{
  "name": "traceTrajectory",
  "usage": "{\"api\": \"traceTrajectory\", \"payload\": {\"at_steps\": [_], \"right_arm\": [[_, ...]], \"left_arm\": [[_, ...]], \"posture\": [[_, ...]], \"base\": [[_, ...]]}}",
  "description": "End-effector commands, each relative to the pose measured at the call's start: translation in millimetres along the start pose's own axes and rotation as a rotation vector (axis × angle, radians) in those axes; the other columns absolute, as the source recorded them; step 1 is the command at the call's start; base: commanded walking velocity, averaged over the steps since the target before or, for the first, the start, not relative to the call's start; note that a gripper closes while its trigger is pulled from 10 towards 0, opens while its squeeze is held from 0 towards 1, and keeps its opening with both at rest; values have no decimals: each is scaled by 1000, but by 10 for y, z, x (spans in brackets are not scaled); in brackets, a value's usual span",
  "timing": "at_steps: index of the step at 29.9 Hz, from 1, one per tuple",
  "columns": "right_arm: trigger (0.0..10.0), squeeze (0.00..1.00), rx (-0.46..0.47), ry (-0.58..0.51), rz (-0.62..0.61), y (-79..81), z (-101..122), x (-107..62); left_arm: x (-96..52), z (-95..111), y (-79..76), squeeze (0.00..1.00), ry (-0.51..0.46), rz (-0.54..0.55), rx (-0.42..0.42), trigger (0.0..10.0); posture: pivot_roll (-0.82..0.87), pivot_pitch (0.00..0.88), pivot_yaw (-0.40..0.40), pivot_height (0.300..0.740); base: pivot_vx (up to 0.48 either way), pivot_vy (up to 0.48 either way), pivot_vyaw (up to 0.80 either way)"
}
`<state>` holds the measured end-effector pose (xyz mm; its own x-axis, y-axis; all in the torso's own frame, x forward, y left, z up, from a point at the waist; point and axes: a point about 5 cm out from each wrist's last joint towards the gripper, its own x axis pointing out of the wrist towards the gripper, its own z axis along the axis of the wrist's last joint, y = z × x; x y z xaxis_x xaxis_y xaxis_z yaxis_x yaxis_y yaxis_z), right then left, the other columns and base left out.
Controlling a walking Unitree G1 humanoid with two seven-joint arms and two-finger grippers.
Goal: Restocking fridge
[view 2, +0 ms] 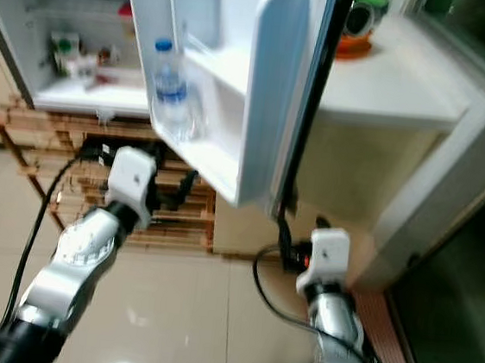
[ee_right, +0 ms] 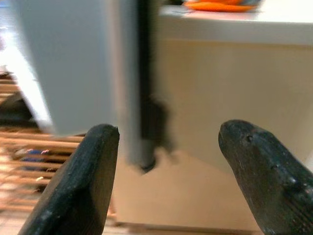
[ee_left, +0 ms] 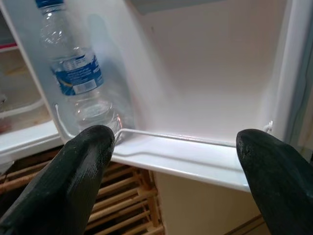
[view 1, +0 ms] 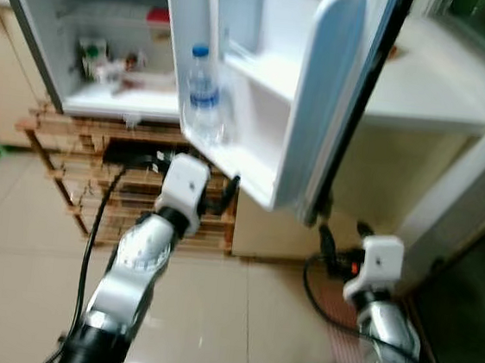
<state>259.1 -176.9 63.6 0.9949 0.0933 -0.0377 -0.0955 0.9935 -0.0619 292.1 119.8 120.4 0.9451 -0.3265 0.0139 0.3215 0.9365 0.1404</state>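
partly restocked, judging by one water bottle (view 1: 204,95) standing upright in the lower shelf of the open fridge door (view 1: 321,94) (more may remain), with left gripper (ee_left: 171,169) and right gripper (ee_right: 171,161) both spread wide, holding nothing.

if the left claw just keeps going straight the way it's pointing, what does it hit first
Probably the door shelf: the open left claw points at its wire rail, with the bottle standing off to one side behind that rail. Depth is hard to judge.
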Motion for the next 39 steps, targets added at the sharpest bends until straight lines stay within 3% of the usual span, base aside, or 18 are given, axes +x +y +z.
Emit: {"api": "traceTrajectory", "payload": {"at_steps": [1, 6, 8, 18, 20, 25, 29, 33, 36, 37, 39], "right_arm": [[10000, 271, 2, -9, -58, -135, 32, 56], [10000, 267, -32, -34, -85, -313, 140, 219], [10000, 271, -48, -40, -105, -403, 183, 305], [10000, 263, -105, -21, -167, -612, 334, 671], [10000, 263, -132, 28, -185, -651, 349, 780], [10000, 259, -132, 69, -211, -717, 353, 826], [10000, 267, -87, 50, -188, -626, 410, 900], [10000, 263, 23, 1, -104, -353, 506, 1023], [10000, 263, 92, -70, 26, 26, 631, 1095], [10000, 263, 92, -70, 26, 26, 631, 1095], [10000, 259, 138, -122, 117, 310, 731, 1101]], "left_arm": [[-62, -75, 79, 0, 33, 18, -16, 10000], [-312, -363, 235, 0, 109, 45, 70, 10000], [-338, -453, 282, 0, 143, 69, 62, 10000], [-384, -521, 298, 0, 170, 94, 56, 10000], [-498, -577, 338, 0, 200, 112, 78, 10000], [-636, -623, 367, 0, 233, 142, 75, 10000], [-680, -643, 378, 0, 245, 156, 50, 10000], [-687, -715, 371, 0, 300, 121, 25, 10000], [-755, -931, 452, 0, 418, 126, 27, 10000], [-755, -931, 452, 0, 418, 126, 27, 10000], [-839, -1143, 539, 0, 563, 137, 26, 10000]], "posture": [[-81, 0, 11, 740], [-62, 0, -7, 740], [-50, 0, -19, 740], [-1, 0, -51, 740], [33, 0, -68, 740], [50, 22, -82, 740], [44, 35, -89, 740], [27, 52, -93, 740], [10, 66, -96, 740], [10, 66, -96, 740], [8, 61, -89, 740]], "base": [[0, 0, 0], [0, 0, 0], [0, 0, 0], [0, 0, 0], [0, 0, 0], [0, 0, 0], [0, 0, 0], [0, 0, 0], [0, 0, 0], [0, 0, 0], [0, 0, 0]]}}
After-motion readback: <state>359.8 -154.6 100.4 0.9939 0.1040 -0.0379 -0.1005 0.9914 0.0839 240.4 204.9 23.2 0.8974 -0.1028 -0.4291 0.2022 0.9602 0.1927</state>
